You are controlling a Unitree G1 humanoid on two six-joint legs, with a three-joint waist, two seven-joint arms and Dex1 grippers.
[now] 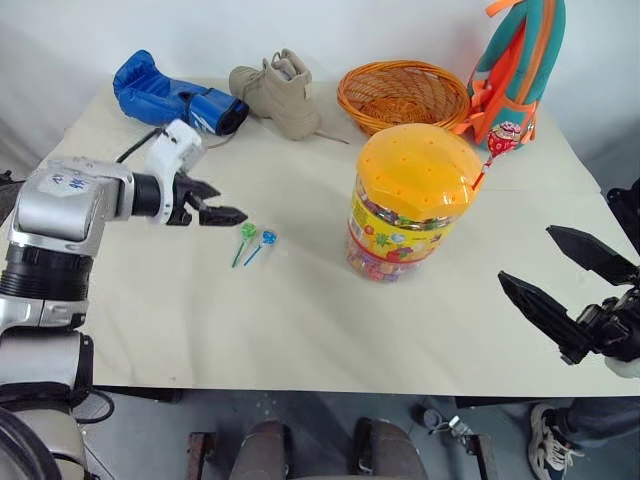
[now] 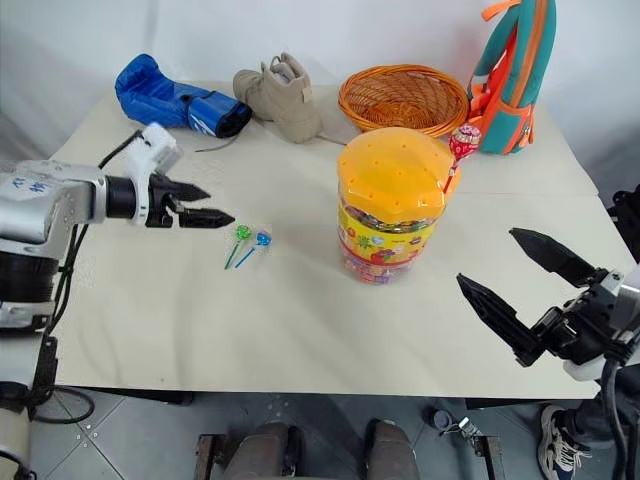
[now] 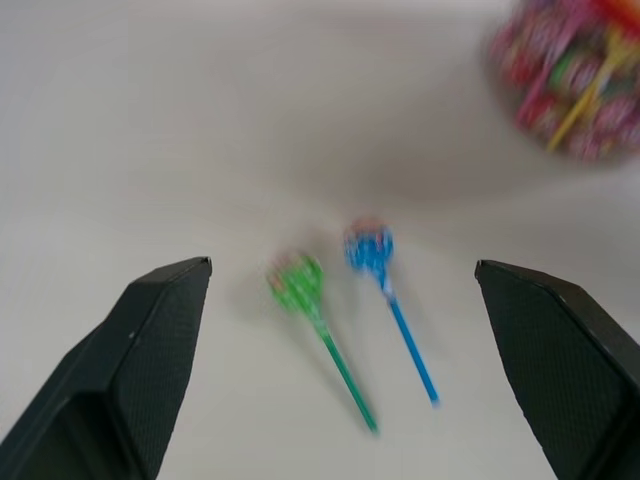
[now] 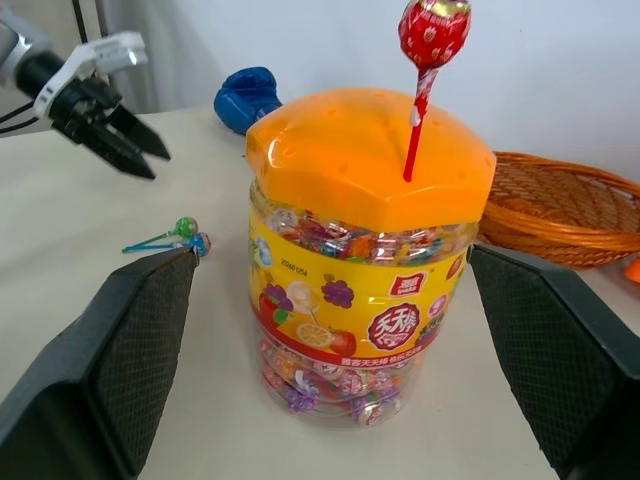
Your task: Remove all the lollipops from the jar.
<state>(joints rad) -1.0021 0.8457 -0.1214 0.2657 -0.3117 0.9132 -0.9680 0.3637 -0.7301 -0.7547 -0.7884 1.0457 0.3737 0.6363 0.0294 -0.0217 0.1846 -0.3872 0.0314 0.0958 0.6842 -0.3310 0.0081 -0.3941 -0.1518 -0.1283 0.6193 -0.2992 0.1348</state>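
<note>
The right gripper point(image 1: 575, 290) is sitting nearest the camera, jaws spread wide and holding nothing, hanging off the near right corner of the table point(image 1: 300, 330). The jar point(image 4: 365, 270) is standing straight ahead of its fingers, framed between them in the right wrist view, which reads as a line-up for the next reach. One lollipop with a red stick point(image 4: 432, 40) is standing upright in a hole of the domed orange lid, above and beyond this gripper, so the task is not finished.

The left gripper point(image 1: 205, 207) is hovering over the tabletop with its fingers parted and empty. Just ahead of its tips and slightly below, the green-stick lollipop point(image 3: 300, 285) and the blue-stick lollipop point(image 3: 370, 247) are lying side by side on the table, heads close together, well apart from the jar. Their place right under the open jaws suggests this spot is serving as the drop point for sweets taken out.

Beyond the left gripper, a blue boxing glove point(image 1: 170, 92) and a tan boot point(image 1: 280, 95) are lying at the far edge; a woven basket point(image 1: 403, 95) and a backpack point(image 1: 520, 60) are standing behind the jar.
</note>
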